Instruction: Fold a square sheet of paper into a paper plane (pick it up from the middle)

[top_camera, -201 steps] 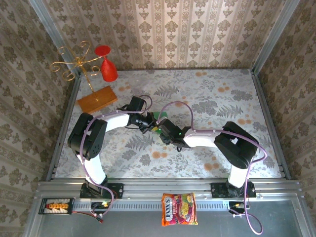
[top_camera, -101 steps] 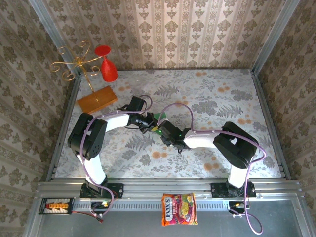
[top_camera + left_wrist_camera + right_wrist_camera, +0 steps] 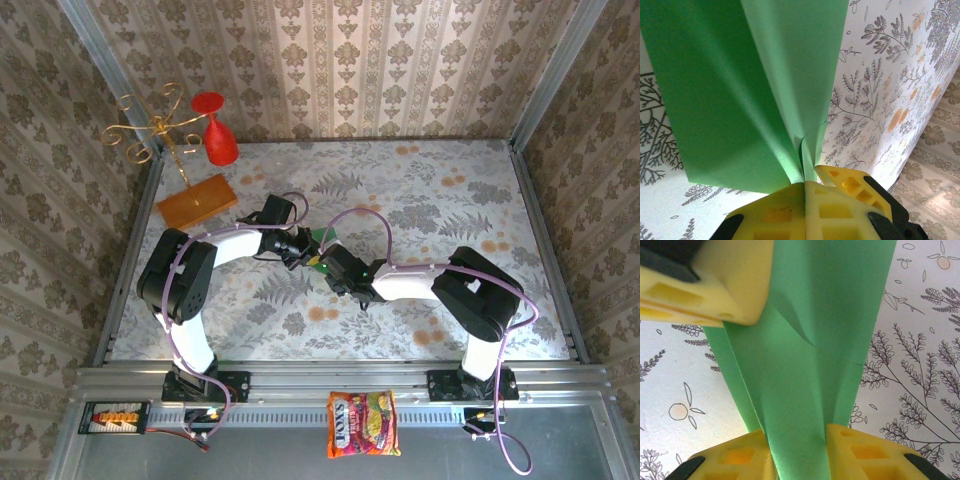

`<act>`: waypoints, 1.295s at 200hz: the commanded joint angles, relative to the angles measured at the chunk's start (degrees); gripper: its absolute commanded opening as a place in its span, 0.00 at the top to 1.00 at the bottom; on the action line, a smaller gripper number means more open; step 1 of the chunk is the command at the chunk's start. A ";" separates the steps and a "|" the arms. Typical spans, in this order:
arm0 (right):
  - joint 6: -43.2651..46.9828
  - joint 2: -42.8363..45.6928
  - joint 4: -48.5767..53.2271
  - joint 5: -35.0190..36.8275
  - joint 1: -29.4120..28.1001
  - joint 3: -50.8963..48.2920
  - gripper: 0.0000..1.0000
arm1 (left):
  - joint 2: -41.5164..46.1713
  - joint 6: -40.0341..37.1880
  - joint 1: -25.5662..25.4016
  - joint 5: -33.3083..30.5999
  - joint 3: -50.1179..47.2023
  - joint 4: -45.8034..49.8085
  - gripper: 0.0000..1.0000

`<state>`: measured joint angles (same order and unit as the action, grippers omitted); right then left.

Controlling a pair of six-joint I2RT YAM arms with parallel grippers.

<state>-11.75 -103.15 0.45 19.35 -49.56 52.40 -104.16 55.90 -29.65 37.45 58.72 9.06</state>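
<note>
The green paper point(image 3: 740, 90) is found at the middle of the flowery table point(image 3: 450, 200). It is pinched tight at its fold by the left gripper point(image 3: 804, 182) and lies loosely between the fingers of the right gripper point(image 3: 797, 432). From above, most of it is hidden by the two wrists, while a brown board point(image 3: 197, 201), a gold stand point(image 3: 150, 125) and a red glass point(image 3: 217, 140) are seen well apart at the far left.
</note>
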 commanded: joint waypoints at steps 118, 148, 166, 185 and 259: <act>-3.28 0.48 1.66 1.17 -0.46 1.74 0.71 | 0.71 0.85 -0.59 -0.14 0.96 0.77 0.94; -3.51 0.06 1.94 1.21 -0.50 2.05 0.72 | 0.78 0.88 -0.59 -0.19 1.08 0.78 0.94; -3.60 0.08 2.19 1.21 -0.48 1.94 0.72 | 0.71 0.92 -0.59 -0.19 1.15 0.78 0.94; -3.72 0.17 2.09 1.11 -0.47 1.85 0.72 | 0.71 0.89 -0.59 -0.19 1.24 0.87 0.94; -4.06 -0.30 1.92 0.40 -0.53 1.74 0.78 | 0.95 1.03 -0.59 -0.19 1.31 0.87 0.94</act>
<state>-14.74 -103.15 1.56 19.31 -49.69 53.10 -104.16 55.92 -29.98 37.45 58.81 9.02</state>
